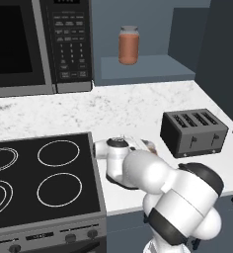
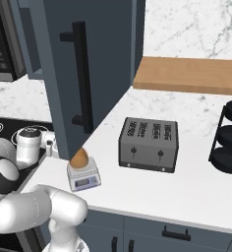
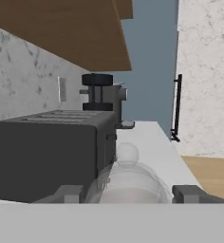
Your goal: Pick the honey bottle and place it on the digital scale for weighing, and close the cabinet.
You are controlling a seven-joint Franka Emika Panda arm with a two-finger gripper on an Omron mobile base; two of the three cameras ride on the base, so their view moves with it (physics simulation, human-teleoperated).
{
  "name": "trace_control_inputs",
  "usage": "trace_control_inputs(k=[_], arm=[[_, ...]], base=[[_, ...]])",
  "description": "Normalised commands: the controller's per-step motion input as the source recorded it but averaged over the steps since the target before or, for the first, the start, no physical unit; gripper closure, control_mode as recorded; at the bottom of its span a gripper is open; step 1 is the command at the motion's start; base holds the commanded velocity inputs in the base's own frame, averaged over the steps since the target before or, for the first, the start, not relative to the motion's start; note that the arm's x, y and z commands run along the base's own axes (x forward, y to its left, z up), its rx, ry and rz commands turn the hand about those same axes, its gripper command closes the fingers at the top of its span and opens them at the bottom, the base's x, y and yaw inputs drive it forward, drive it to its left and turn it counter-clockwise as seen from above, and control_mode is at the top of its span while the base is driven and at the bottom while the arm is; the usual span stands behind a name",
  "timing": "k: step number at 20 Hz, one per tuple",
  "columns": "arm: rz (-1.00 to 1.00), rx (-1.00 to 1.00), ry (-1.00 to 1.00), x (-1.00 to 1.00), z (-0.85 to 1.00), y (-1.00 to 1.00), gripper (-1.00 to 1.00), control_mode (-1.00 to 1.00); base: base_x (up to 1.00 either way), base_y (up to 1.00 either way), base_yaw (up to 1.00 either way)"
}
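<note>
Gripper (image 3: pixel 128 193) low over counter (image 2: pixel 187 187), fingers either side of honey bottle (image 2: pixel 79 158), touch or gap impossible to tell; bottle seated on scale (image 2: pixel 83 177) left of toaster (image 2: pixel 148 144); cabinet (image 2: pixel 98 64) door swung open above, jar (image 1: pixel 129 45) inside

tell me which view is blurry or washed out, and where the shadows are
Hand view: honey bottle between the finger tips looks pale, translucent and blurred. Right base view: crisp, with no visible shadow under the toaster. Left base view: flat, even light, no glare.
</note>
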Motion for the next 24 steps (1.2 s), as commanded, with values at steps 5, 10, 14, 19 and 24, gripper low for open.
trace_control_inputs(k=[5, 10, 14, 19, 24], arm=[[0.00, 0.04, 0.00, -0.08, -0.14, -0.06, 1.00, -1.00], [-0.02, 0.00, 0.00, 0.00, -0.01, -0.15, 1.00, -1.00], [-0.03, 0.00, 0.00, -0.01, 0.00, -0.37, 1.00, -1.00], [-0.01, 0.01, 0.02, 0.00, -0.08, 0.26, -1.00, -1.00], [0.00, 0.09, 0.00, -0.20, 0.00, 0.10, -1.00, -1.00]], base=[[0.00, 0.00, 0.00], [0.00, 0.00, 0.00], [0.00, 0.00, 0.00], [0.00, 0.00, 0.00], [0.00, 0.00, 0.00]])
